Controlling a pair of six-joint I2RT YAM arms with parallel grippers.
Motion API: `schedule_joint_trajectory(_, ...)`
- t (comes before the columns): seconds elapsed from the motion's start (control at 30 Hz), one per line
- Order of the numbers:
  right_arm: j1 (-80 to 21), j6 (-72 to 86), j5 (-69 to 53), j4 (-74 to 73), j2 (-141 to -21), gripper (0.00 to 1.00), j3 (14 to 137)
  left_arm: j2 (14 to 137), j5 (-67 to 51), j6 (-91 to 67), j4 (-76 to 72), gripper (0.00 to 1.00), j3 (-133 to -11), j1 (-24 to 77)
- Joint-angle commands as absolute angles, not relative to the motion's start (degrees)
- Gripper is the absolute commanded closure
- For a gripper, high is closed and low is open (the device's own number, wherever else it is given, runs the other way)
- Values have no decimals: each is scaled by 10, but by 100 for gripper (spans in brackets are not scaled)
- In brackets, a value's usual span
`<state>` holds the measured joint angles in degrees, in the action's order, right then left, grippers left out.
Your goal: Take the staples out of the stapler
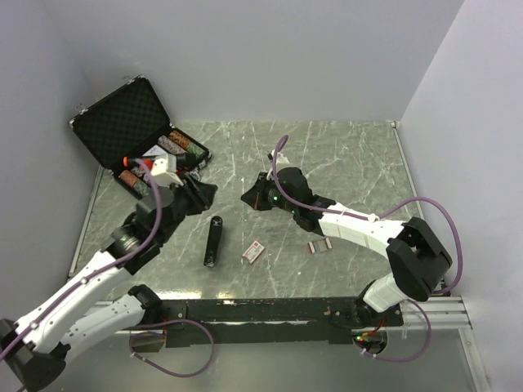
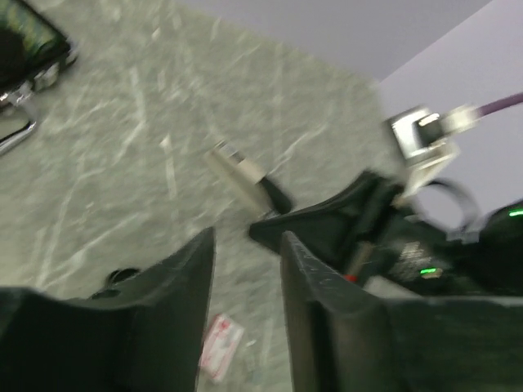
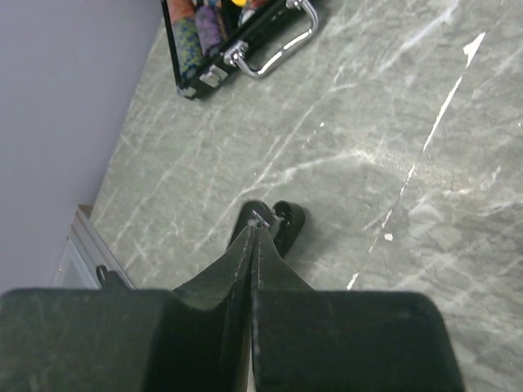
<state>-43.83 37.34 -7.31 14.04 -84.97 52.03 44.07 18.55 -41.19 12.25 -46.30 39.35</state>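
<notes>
stapler (image 1: 213,242): flat on desk (image 1: 343,163), long axis near-far, lying near-side of both arms | left tool (image 1: 206,193): narrowly parted, empty, slightly closer | right tool (image 1: 247,198): pinched closed, at stapler's far right

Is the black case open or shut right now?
Open. The case has its lid tipped back, foam lining exposed, and items visible in the base.

Stone-look desk (image 1: 351,163): grey-green, white veining
Long slim stapler (image 1: 212,242): black
Small flat box (image 1: 253,252): white, red print
</notes>
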Motion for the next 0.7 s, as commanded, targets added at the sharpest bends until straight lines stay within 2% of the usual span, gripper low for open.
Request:
schedule_joint_trajectory(0.0, -438, 352, -85, 127, -826, 100, 517, 472, 192, -439, 151, 45, -445, 395)
schedule_joint_trajectory(0.1, -438, 347, -85, 113, -824, 98, 518, 502, 192, -453, 154, 34, -432, 395)
schedule_joint_trajectory(0.3, -438, 336, -86, 97, -816, 81, 514, 562, 189, -471, 163, 26, -407, 395)
schedule_joint_trajectory(0.5, -438, 328, -91, 71, -818, 63, 517, 605, 187, -481, 159, 24, -381, 395)
schedule_joint_trajectory(0.67, -437, 329, -96, 71, -822, 59, 506, 636, 200, -487, 179, 23, -380, 403)
